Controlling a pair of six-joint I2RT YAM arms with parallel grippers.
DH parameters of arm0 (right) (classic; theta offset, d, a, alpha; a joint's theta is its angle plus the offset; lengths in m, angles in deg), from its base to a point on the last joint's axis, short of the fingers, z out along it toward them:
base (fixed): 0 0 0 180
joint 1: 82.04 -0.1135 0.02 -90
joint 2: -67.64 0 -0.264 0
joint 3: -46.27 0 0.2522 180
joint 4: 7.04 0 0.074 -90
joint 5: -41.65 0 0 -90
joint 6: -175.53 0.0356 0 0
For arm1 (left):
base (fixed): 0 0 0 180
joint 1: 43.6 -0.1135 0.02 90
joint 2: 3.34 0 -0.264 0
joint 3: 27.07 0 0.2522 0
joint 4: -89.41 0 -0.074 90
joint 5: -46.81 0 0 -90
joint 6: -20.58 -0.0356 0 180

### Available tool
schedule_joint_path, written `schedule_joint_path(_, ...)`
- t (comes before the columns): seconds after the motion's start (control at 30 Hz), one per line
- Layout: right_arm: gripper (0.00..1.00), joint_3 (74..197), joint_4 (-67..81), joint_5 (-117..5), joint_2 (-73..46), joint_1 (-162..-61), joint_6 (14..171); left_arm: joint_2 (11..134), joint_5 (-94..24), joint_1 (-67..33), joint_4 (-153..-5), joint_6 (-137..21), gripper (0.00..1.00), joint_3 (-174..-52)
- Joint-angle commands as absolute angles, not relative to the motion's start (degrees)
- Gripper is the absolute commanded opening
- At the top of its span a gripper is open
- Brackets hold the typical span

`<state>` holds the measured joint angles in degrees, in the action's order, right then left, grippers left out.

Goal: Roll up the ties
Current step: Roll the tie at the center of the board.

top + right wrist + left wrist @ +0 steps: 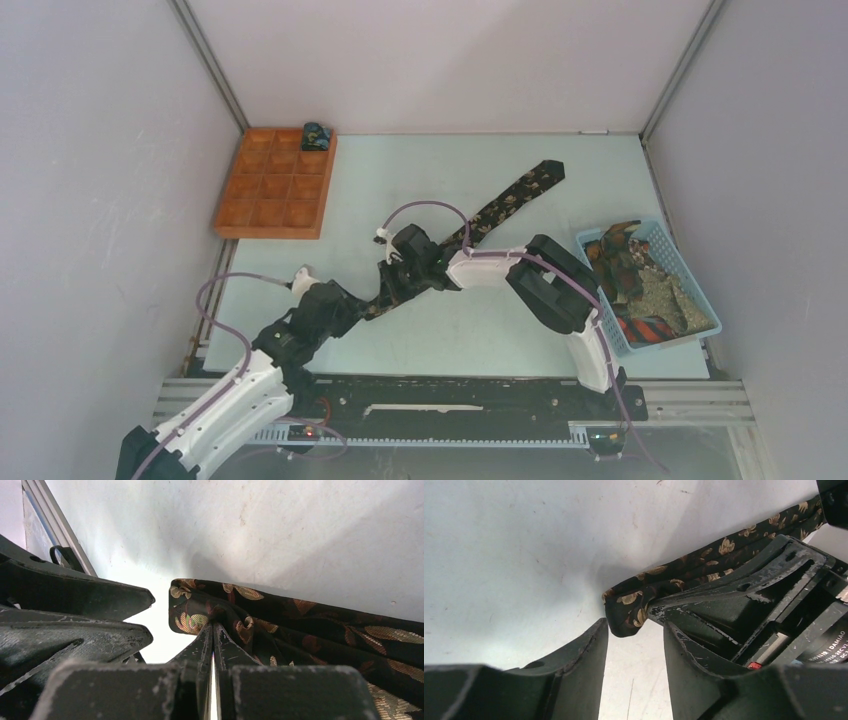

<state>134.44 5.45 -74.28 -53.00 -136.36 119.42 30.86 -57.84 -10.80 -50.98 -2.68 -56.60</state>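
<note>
Leaf tie [505, 205]: black satin-like weave with tan leaves, a flat narrow strip. It lies diagonally on the worktop [450, 335], wide pointed blade toward the far right corner, narrow end toward the near left, mid-table.

Right gripper [212, 632]: clamped on the leaf tie's narrow end. Fingers are pressed flat together with the fabric pinched between them, so the cloth bunches into folds at the pinch. A short rounded flap sticks out past the tips. The black finger plastic is scuffed, with grey wear on the edges.

Left gripper [634, 642]: jaws apart, nothing held. Its fingers [586, 652] are thick, curved black plastic. The tie end sits just past the tips, level with the gap; can't tell if it touches. The two grippers are nose to nose at the same end of the tie.

Worktop: matte pale blue-green, with light specks and scratches.

Rolled tie [316, 135]: small dark bundle in the far right compartment of the orange tray [268, 232]. The tray is a rigid grid of square cells at the far left corner.

Heaped ties [640, 285]: loose, crumpled pile of red-black stripe, tan and dark patterns. It fills the blue mesh basket [690, 278] at the right edge, toward the near right corner.
</note>
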Motion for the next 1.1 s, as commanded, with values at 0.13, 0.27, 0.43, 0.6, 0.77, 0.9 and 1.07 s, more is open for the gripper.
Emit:
schedule_joint_path(0.13,0.02,135.51,5.58,-74.1,-54.35,-135.96,117.76,28.86,-48.77,-17.53,-58.86,-4.16,0.49,-50.3)
schedule_joint_path(0.27,0.02,135.51,5.46,-74.19,-54.2,-135.91,117.57,29.55,-46.55,-19.36,-60.9,-5.35,0.48,-49.4)
schedule_joint_path(0.43,0.04,135.54,5.24,-74.38,-51.4,-135.2,117.49,28.88,-48.21,-19.65,-57.41,-7.47,0.46,-51.92)
schedule_joint_path(0.6,0.14,135.59,8.75,-73.95,-46.34,-134.45,116.25,30.54,-52.65,-20.6,-52.19,-11.91,0.44,-57.57)
schedule_joint_path(0.77,0.17,135.62,16.27,-69.63,-41.3,-133.53,114.09,38.05,-53.37,-22.14,-51.38,-17.44,0.42,-64.7)
schedule_joint_path(0.9,0.17,133.09,21.18,-62.83,-38.41,-133.15,112.54,47.28,-53.57,-22.29,-52.0,-21.32,0.39,-71.13)
schedule_joint_path(1.07,0.15,124.82,22.05,-55.69,-35.24,-132.21,113.24,58.26,-51.97,-22.4,-55.03,-24.53,0.37,-77.38)
